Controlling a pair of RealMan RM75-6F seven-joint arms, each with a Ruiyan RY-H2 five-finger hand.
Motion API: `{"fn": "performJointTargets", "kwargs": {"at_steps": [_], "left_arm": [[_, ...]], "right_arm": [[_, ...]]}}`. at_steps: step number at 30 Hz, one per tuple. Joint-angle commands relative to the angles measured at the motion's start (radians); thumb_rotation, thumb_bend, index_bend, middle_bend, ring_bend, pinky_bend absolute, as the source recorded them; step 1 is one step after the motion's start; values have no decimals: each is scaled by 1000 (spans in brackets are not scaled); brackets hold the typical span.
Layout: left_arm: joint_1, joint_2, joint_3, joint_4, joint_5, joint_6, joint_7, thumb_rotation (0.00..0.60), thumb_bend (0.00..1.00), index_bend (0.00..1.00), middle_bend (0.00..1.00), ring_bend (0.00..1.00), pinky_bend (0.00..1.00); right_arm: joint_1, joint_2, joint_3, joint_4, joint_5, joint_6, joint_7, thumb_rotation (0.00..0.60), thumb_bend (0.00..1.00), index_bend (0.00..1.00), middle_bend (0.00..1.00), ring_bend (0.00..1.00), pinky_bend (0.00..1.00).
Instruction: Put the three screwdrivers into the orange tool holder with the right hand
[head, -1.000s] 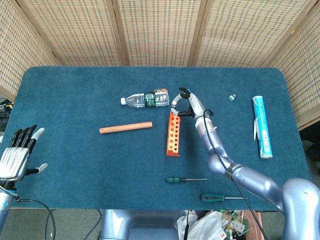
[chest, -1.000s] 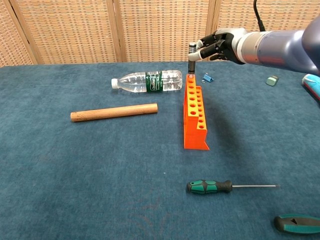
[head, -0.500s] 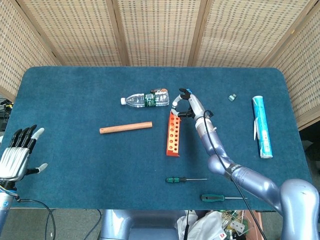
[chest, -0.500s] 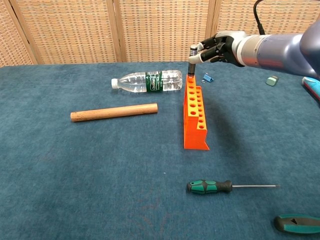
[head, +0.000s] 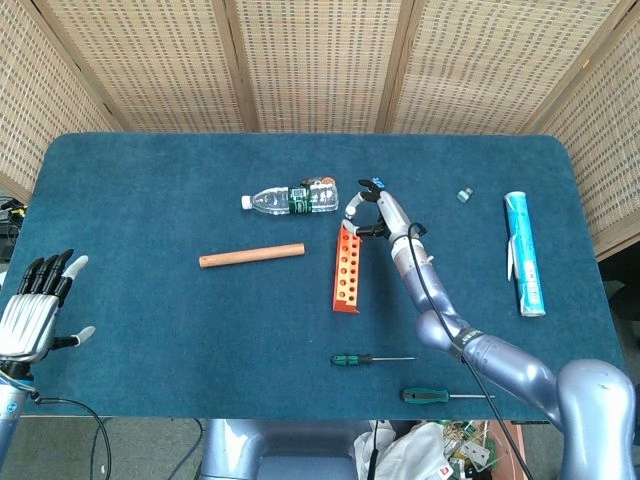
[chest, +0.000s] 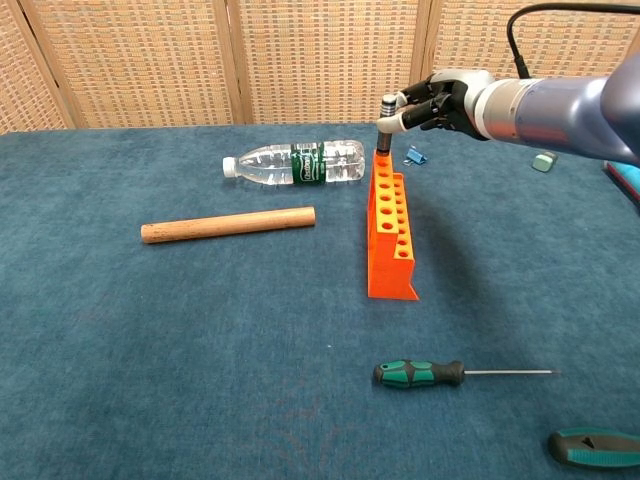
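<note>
Up top, a screwdriver (chest: 384, 125) was pinched upright by the right robot hand (chest: 432, 102) so it could be slid into the orange tool holder (chest: 391, 226).

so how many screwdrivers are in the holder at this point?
None fully released yet. The right robot hand holds the first screwdriver upright at the far end of the orange tool holder; how deep it sits isn't clear. Two green-handled screwdrivers lie on the table's near side, untouched.
</note>
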Motion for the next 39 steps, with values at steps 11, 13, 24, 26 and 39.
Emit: {"fn": "performJointTargets", "kwargs": {"at_steps": [11, 13, 24, 26, 39], "left_arm": [[1, 2, 1, -2, 4, 5, -1, 600, 0, 0, 0, 0, 0], [2, 3, 1, -4, 5, 7, -4, 600, 0, 0, 0, 0, 0], [7, 14, 11, -13, 31, 22, -22, 600, 0, 0, 0, 0, 0], [9, 16, 12, -15, 35, 23, -27, 600, 0, 0, 0, 0, 0], [29, 44, 40, -41, 104, 72, -62, 600, 0, 0, 0, 0, 0]], "right_arm": [[-17, 20, 3, -16, -103, -25, 50, 600, 11, 47, 42, 0, 0], [-21, 25, 6, -25, -116, -15, 56, 600, 0, 29, 26, 0, 0], [-101, 180, -24, -259, -191, 89, -11, 600, 0, 20, 0, 0, 0], [-126, 223, -42, -318, -201, 114, -39, 600, 0, 20, 0, 0, 0], [-408, 526, -265, -737, -377, 364, -176, 600, 0, 148, 0, 0, 0]]}}
